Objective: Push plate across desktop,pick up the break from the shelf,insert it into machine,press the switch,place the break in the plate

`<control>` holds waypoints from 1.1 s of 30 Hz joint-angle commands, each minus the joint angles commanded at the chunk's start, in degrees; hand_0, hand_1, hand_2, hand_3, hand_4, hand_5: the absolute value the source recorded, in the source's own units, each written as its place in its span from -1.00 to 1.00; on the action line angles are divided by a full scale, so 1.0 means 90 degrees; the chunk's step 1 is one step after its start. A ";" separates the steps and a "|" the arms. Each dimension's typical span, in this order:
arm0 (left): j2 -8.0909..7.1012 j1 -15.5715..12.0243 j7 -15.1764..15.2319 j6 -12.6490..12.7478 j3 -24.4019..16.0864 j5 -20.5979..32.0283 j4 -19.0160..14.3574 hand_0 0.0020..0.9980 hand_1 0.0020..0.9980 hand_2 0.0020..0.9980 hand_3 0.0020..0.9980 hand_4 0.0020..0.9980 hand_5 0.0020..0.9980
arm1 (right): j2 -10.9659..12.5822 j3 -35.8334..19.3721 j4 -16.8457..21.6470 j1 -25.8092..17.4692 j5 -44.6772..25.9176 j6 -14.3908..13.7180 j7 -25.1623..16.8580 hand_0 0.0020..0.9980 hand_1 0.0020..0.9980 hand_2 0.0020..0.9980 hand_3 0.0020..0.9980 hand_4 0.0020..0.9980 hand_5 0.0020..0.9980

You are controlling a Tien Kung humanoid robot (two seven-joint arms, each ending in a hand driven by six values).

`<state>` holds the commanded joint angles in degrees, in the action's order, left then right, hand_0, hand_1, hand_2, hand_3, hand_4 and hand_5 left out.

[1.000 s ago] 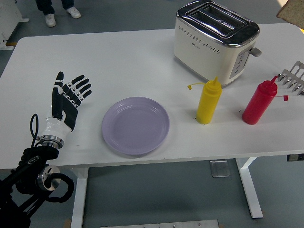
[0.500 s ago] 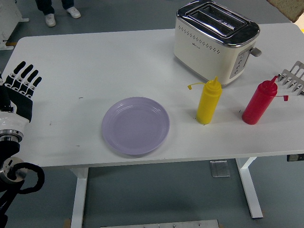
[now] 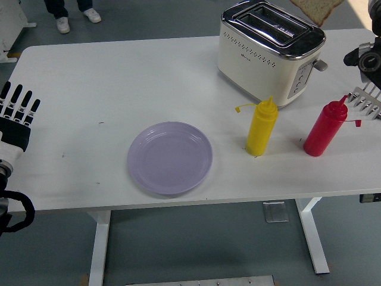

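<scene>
At the far left edge the left hand (image 3: 16, 116) rests over the table's (image 3: 119, 77) left side, its black fingers (image 3: 18, 98) straight and spread apart, holding nothing; its white wrist and black cable run down past the near edge. Well to its right, near the table's front edge, a lilac plate (image 3: 169, 158) lies flat and bare. Beyond it, toward the back of the table, stands a cream and chrome toaster (image 3: 268, 50) with two open slots on top and its lever and buttons on the end facing right. In front of the toaster a yellow squeeze bottle (image 3: 262, 127) stands upright with its cap hanging to the left. At the top edge, just above and behind the toaster's right end, a slice of bread (image 3: 315, 9) hangs in the air, clear of the slots; what holds it is cut off by the frame. Farther right a red squeeze bottle (image 3: 324, 128) stands upright, and just beside its tip lies a metal rack (image 3: 369, 98) at the table's right edge. Above the rack a black part of the right arm (image 3: 366, 56) enters from the right; whether its hand is apart or closed cannot be told.
</scene>
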<state>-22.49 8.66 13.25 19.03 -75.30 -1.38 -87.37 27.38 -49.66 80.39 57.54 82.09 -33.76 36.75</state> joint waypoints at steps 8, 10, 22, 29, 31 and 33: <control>0.0077 0.0206 -0.0085 -0.0030 0.0055 0.0252 0.0106 0.63 0.51 0.43 0.44 0.54 1.00 | -0.0488 0.0990 -0.0941 0.0865 -0.0146 -0.0011 0.0019 -0.34 -0.12 -0.04 -0.06 -0.65 -1.00; 0.0085 0.0242 -0.0087 -0.0031 0.0081 0.0261 0.0103 0.63 0.51 0.43 0.44 0.54 1.00 | -0.0590 0.1213 -0.1156 0.1037 -0.0100 0.0006 0.0026 -0.34 -0.12 -0.04 -0.06 -0.65 -1.00; 0.0075 0.0321 -0.0013 -0.0007 0.0264 0.0087 0.0109 0.64 0.52 0.44 0.46 0.54 1.00 | -0.1321 0.2610 -0.2560 0.2054 -0.0087 0.0273 0.0026 -0.35 -0.13 -0.03 -0.05 -0.63 -1.00; 0.0054 0.0334 -0.0004 -0.0006 0.0261 0.0053 0.0112 0.64 0.51 0.44 0.46 0.54 1.00 | -0.1589 0.3092 -0.3240 0.2308 -0.0246 0.0373 0.0026 -0.35 -0.12 -0.02 -0.04 -0.62 -1.00; 0.0049 0.0336 -0.0003 -0.0004 0.0255 0.0052 0.0115 0.64 0.51 0.44 0.46 0.54 1.00 | -0.1649 0.3186 -0.3455 0.2352 -0.0314 0.0373 0.0026 -0.35 -0.12 -0.02 -0.04 -0.62 -1.00; 0.0049 0.0341 0.0005 -0.0003 0.0266 0.0055 0.0117 0.64 0.52 0.44 0.46 0.54 1.00 | -0.1708 0.3262 -0.3670 0.2373 -0.0431 0.0342 0.0026 -0.35 -0.12 -0.02 -0.04 -0.61 -1.00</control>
<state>-22.05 11.73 13.30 19.00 -72.91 -0.88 -86.32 12.01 -20.30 47.36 78.89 78.20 -30.69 36.98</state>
